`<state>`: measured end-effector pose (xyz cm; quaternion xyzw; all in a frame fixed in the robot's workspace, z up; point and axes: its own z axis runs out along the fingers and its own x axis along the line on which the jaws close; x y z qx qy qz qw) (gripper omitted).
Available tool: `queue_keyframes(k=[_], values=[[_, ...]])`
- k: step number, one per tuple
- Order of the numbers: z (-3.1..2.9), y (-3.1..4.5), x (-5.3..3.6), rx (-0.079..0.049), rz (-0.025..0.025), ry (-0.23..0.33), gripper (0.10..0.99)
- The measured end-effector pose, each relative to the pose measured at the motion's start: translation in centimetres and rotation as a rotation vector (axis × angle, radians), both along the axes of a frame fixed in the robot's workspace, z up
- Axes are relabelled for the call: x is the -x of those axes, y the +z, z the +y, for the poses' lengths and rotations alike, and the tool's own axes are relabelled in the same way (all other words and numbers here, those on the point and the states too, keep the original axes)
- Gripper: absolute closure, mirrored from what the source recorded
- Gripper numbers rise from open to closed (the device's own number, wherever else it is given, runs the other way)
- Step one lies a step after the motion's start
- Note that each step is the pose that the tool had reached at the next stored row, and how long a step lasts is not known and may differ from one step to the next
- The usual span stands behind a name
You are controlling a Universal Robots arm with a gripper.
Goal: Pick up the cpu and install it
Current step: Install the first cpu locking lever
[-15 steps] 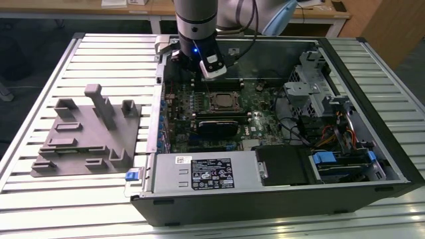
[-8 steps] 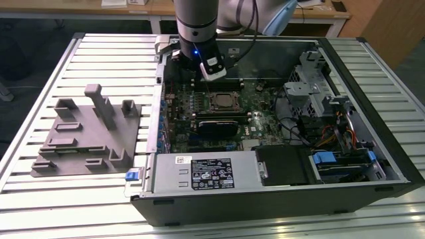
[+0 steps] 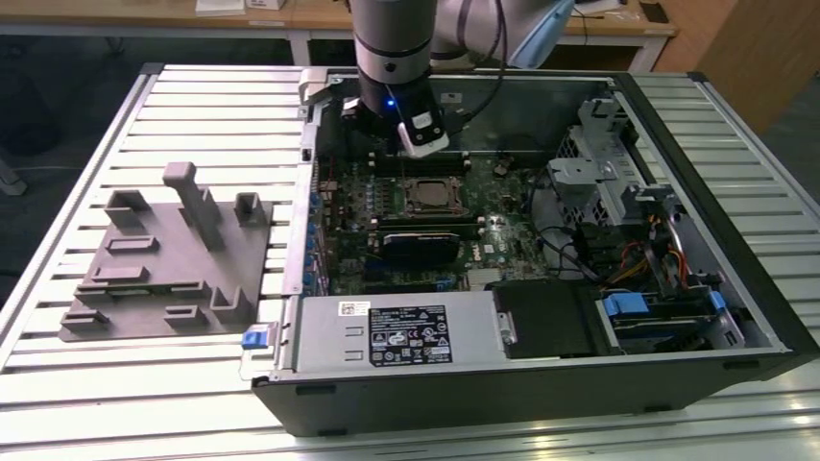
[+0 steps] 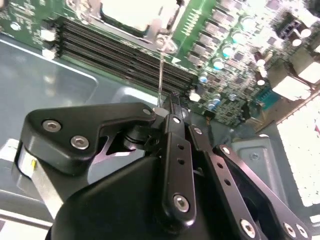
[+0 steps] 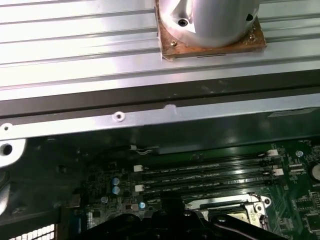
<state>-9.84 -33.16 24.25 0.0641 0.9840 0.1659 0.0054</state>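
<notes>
The cpu (image 3: 431,193) lies as a pale square inside the black-framed socket on the motherboard (image 3: 500,240); in the second wrist view the cpu (image 4: 134,11) shows bright. My gripper (image 3: 387,142) hangs inside the case, just beyond the socket's far side, over the memory slots (image 4: 120,52). In the second wrist view the gripper (image 4: 171,100) has its black fingers drawn together, shut. A thin metal socket lever (image 4: 161,70) runs from the socket to the fingertips; whether they pinch it I cannot tell. The first wrist view shows the socket (image 5: 231,210) below the slots.
The open computer case (image 3: 717,240) lies on a slatted metal table (image 3: 192,115). A grey plastic fixture (image 3: 167,259) with upright blocks sits on the exterior view's left. Drive cages and cables (image 3: 615,202) fill the case's right; the power supply (image 3: 410,331) is at the front.
</notes>
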Motion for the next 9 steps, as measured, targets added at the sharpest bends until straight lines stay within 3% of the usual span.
queue_keyframes(k=[9], values=[[0.0, -0.05, -2.51, 0.0, 0.0039, 0.0, 0.98]])
